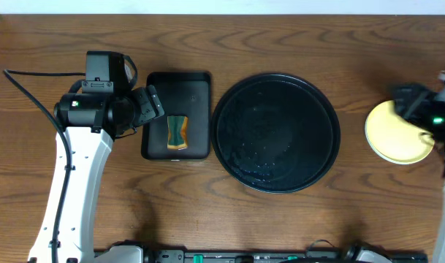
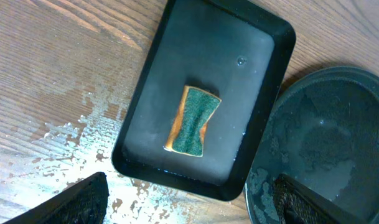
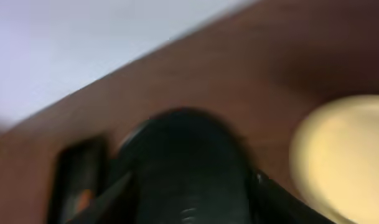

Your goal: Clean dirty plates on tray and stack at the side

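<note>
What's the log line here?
tray: no plates; yellow plate: right of tray; sponge: in rectangular tray; left gripper: open; right gripper: unclear

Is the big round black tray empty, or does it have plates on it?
Empty. No plates lie on the round tray, just water drops. The yellow plate lies off it, on the table.

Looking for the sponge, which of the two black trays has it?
The smaller rectangular tray, left of the large round tray. The green sponge lies in its middle; the round one holds no sponge and no plates.
</note>
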Motion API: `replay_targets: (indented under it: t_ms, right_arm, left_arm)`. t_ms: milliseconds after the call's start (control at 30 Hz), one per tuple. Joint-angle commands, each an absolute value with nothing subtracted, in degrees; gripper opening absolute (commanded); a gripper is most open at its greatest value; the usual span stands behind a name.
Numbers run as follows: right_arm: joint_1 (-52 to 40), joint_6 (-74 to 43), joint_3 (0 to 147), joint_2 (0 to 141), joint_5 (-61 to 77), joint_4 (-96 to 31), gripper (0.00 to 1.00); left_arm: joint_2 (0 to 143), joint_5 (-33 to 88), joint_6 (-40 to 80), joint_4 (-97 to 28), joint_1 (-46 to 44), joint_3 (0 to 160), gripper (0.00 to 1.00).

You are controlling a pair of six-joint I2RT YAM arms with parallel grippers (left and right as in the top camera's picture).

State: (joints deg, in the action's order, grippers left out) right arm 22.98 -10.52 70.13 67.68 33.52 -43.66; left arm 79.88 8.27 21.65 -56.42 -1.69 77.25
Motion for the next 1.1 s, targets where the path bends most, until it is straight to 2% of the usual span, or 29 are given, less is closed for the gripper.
replay_targets:
  t_ms: [0,33,67,167,267,500,667,867,967,1067]
  right_arm:
    - [10.94,-6.13,70.37,61.17,36.49,-43.92,0.59]
    - [8.27,-6.13,70.37,60.16,35.64,-43.97,0.7]
    - [5.43,-6.13,70.37,59.2,34.46,-44.12,0.99]
    - [-1.89,-6.35,70.37,57.6,33.91,-44.84,0.99]
    - [-4.69,-6.31,70.37,57.63,33.65,-46.98,0.99]
    - [-4.01,-5.13,70.39,56.99,28.8,-59.09,0.99]
    - [-3.86,-0.91,70.11,52.99,22.7,-62.61,0.99]
    - [-3.86,1.83,61.49,41.87,11.09,-52.03,0.99]
    - [-3.81,1.8,47.94,32.45,10.57,-38.7,0.99]
    - [-3.81,1.78,37.04,24.93,10.96,-32.86,0.99]
  left_arm:
    - [79.75,8.38,21.71,-56.53,-1.52,78.54,0.85]
    - [79.75,8.36,21.71,-56.53,-1.52,78.54,0.85]
    - [79.75,8.36,21.71,-56.53,-1.52,78.54,0.85]
    - [79.75,8.36,21.71,-56.53,-1.52,78.54,0.85]
    - [79.75,8.36,21.71,-56.53,-1.52,78.54,0.85]
    - [79.75,8.38,21.71,-56.53,-1.52,78.54,0.85]
    - [79.75,8.36,21.71,-56.53,-1.52,78.54,0.85]
    - [79.75,8.38,21.71,-56.53,-1.52,78.54,0.85]
    - [79.75,8.38,21.71,-56.53,-1.52,78.54,0.85]
    - [79.75,8.38,21.71,-56.53,-1.52,78.54,0.85]
